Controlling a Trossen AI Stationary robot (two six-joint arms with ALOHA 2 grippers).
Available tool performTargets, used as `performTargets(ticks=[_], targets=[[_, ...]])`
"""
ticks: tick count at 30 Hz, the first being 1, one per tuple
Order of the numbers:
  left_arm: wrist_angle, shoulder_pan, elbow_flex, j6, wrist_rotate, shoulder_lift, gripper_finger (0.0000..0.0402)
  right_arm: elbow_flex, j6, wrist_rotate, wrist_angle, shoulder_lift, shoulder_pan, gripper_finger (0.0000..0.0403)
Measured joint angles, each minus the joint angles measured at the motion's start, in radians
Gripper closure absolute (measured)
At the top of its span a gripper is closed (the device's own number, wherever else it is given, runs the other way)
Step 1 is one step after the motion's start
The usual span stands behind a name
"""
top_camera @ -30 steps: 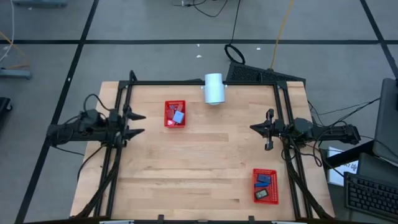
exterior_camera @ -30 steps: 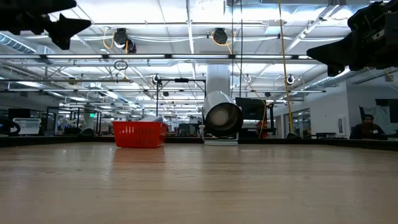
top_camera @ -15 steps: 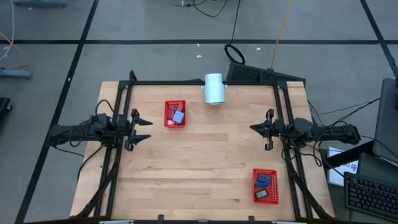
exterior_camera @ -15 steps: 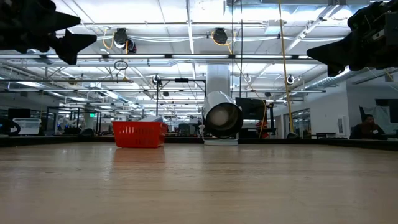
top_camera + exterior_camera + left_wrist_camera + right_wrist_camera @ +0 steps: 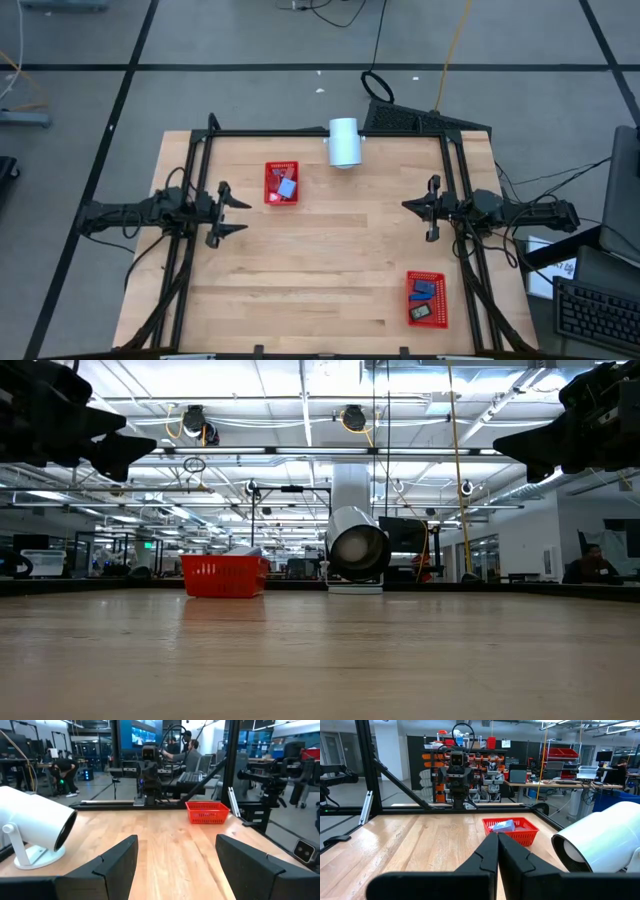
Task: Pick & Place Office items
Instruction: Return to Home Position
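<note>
The office items lie in two red mesh baskets. The far-left basket [image 5: 282, 183] holds a light blue piece [image 5: 287, 187] and red pieces [image 5: 276, 177]; the light blue piece [image 5: 504, 825] also shows in the right wrist view. The near-right basket [image 5: 426, 298] holds a dark blue piece [image 5: 426, 290] and a black one [image 5: 421, 313]. My left gripper [image 5: 243, 215] hovers open above the table's left side, near of the far-left basket [image 5: 224, 576]; its fingers [image 5: 120, 862] are spread wide. My right gripper [image 5: 405, 205] is shut [image 5: 497, 851], held above the table's right side.
A white cylinder [image 5: 344, 142] lies on its side at the far edge, also seen in the low view [image 5: 357, 550]. Black frame rails [image 5: 190, 260] run along the left and right sides. Bare wooden tabletop [image 5: 330, 260] spreads between the baskets. A person [image 5: 592, 563] sits beyond the table.
My left gripper has mainly sunk, drifting a little toward the table's right edge and the near edge, and has stayed open. The right arm and the baskets have kept still.
</note>
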Motion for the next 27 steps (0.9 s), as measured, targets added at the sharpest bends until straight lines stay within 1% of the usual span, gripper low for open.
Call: performTargets(ticks=[8,27], targets=[[-0.001,0.000,0.000,0.032,-0.001,0.000,0.0131,0.000,0.000,0.000,0.000,0.000,0.000,0.0403],[-0.003,-0.003,0.000,0.028,-0.002,0.000,0.0131,0.000,0.000,0.000,0.000,0.000,0.000,0.0403]])
